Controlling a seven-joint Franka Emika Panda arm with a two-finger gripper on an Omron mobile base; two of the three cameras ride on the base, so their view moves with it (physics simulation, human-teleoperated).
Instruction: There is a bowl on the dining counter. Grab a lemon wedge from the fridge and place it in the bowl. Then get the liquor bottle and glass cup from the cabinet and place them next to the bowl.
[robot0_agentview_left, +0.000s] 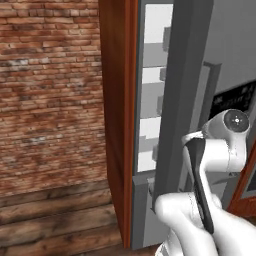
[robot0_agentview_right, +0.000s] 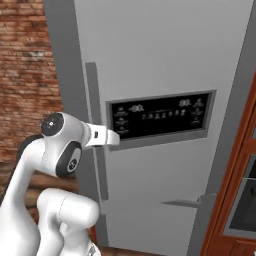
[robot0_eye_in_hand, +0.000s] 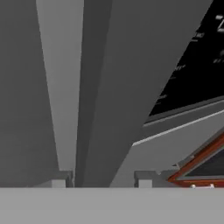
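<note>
Hand view sat right up against the fridge (robot0_eye_in_hand: 131, 78), with its long vertical handle (robot0_eye_in_hand: 59, 87) running down the left of the frame and the black display (robot0_eye_in_hand: 199, 65) slanting across the upper right. Two small grey finger tips (robot0_eye_in_hand: 59, 183) rose at the bottom edge, one by the foot of the handle and one further right; they stood apart, but whether they straddled the handle or gripped it could not be told. In the left base view the door (robot0_agentview_left: 182, 90) stood ajar through the middle of the frame, and white inner shelves (robot0_agentview_left: 152, 80) showed in the gap beside the red-brown side panel (robot0_agentview_left: 117, 115). The arm (robot0_agentview_left: 220, 140) filled the lower right there, reaching toward the door's face. In the right base view the arm (robot0_agentview_right: 65, 145) came in from the lower left and its wrist met the door just beside the handle (robot0_agentview_right: 96, 125), left of the display (robot0_agentview_right: 160, 117). A brick wall (robot0_agentview_left: 50, 90) and plank floor (robot0_agentview_left: 55, 210) lay to the left.

No lemon wedge could be seen on the shelves from these angles, so the fetch looked barely begun. The risk was a loose or off-centre hold: the fingers might slip off the handle mid-pull. With the base so near, the swinging door could also strike the arm.
</note>
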